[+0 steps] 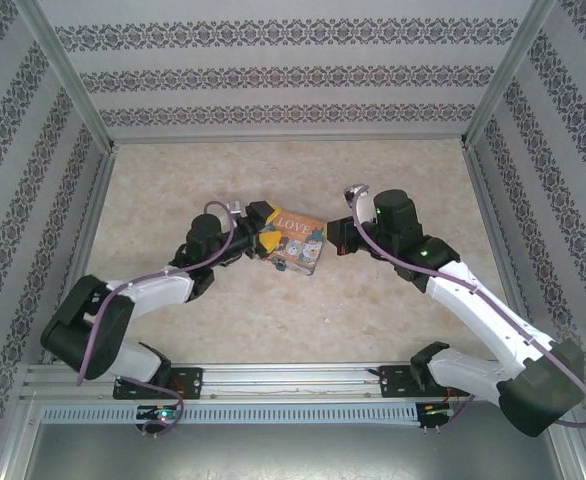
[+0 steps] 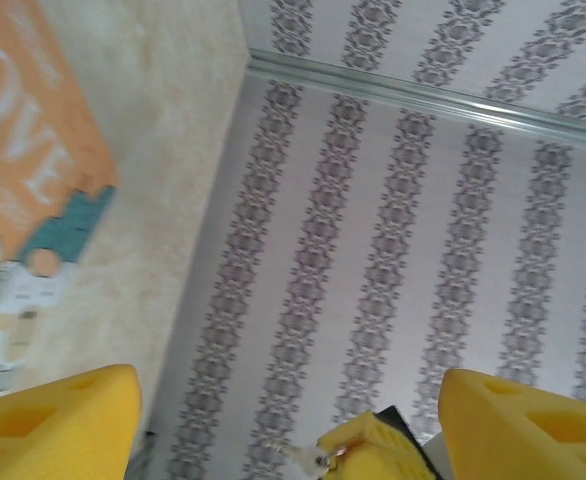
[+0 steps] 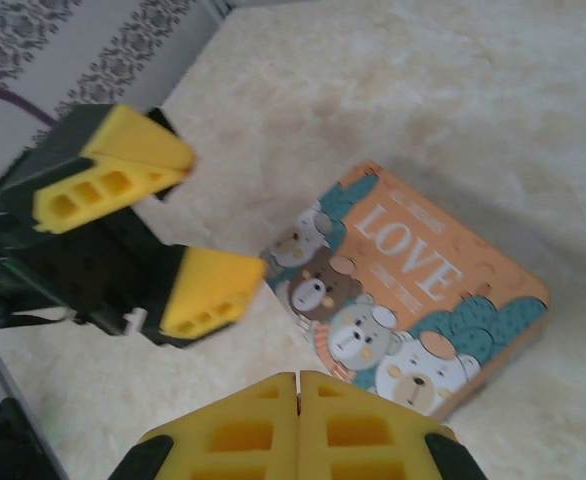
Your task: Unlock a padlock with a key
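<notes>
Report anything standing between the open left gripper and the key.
Nothing visible does. In the left wrist view the small silvery key juts from the shut right gripper, in open air ahead of the left gripper. The LOVE box lies off to one side.

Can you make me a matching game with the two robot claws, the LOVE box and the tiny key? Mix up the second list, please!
Things:
1. left gripper
2. right gripper
3. LOVE box
4. key

States:
A. lying flat on the table
B. open, yellow fingers spread apart
C. small and silvery, poking out of a yellow fingertip
D. shut, yellow fingers pressed together

Pairs: 1-B, 2-D, 3-A, 4-C
</notes>
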`<act>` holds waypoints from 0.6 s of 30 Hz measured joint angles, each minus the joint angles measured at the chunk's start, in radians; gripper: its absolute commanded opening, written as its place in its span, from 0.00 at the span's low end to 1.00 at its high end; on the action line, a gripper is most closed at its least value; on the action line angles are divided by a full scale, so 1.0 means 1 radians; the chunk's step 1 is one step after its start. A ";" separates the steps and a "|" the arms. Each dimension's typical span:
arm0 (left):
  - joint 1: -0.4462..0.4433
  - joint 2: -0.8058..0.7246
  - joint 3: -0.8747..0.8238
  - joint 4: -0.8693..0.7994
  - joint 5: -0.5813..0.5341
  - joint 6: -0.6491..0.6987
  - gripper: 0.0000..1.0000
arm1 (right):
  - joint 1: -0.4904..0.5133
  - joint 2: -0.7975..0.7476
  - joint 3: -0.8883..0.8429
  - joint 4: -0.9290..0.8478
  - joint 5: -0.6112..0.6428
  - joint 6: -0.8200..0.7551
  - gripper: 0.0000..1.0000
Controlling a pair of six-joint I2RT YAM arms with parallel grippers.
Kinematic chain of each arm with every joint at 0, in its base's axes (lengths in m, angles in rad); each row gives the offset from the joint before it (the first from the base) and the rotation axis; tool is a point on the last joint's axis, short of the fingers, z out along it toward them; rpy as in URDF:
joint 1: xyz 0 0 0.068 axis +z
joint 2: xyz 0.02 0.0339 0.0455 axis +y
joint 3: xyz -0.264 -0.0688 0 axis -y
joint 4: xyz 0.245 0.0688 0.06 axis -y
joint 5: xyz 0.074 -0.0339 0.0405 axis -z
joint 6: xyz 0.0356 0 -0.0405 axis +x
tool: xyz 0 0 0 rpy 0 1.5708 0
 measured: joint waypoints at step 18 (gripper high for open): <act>-0.111 0.209 0.086 0.297 -0.082 -0.218 0.75 | 0.080 0.144 0.072 0.159 0.036 0.003 0.00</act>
